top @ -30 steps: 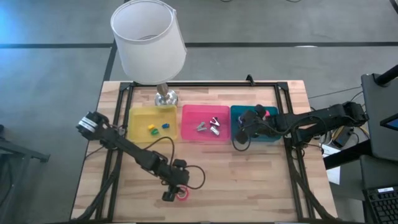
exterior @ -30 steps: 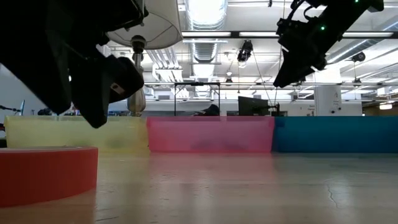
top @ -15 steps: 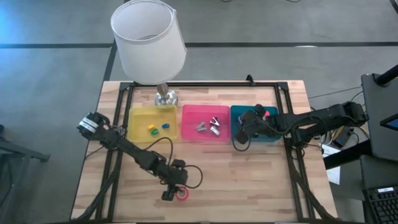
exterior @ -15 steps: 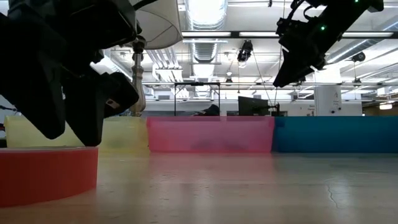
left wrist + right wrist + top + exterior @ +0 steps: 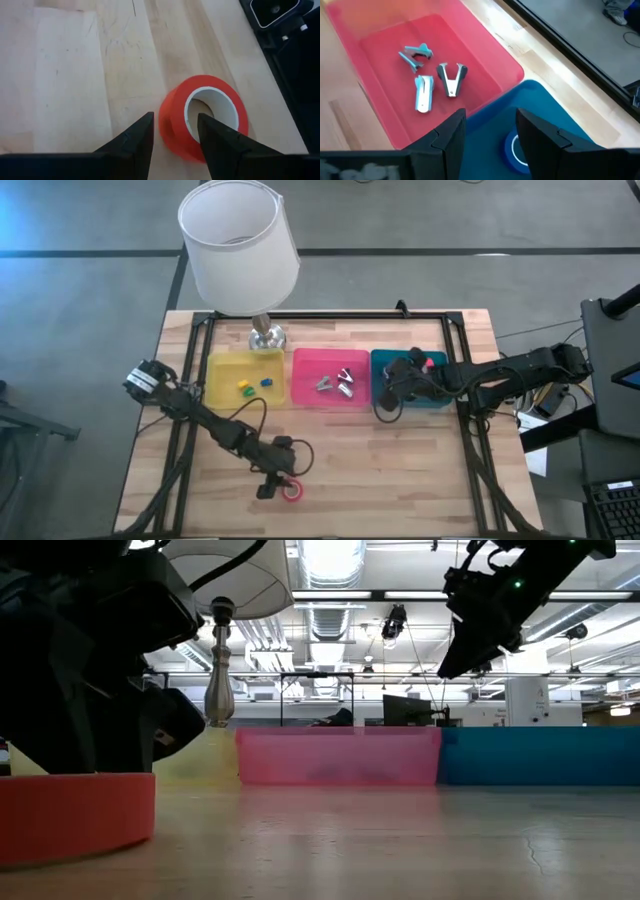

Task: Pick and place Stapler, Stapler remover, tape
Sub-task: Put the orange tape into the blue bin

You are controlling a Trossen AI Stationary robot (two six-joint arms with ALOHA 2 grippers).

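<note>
The left claw [image 5: 272, 486] sits just beside the red tape [image 5: 291, 492]; the right claw [image 5: 388, 402] hangs over the blue bin [image 5: 440, 402].

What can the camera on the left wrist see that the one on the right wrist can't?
Only the left wrist view shows the red tape lying on the bare table, with the open left gripper straddling its near wall. Only the right wrist view shows the pink bin with three staple removers, and blue tape in the blue bin under the open right gripper. Both show wooden tabletop.
</note>
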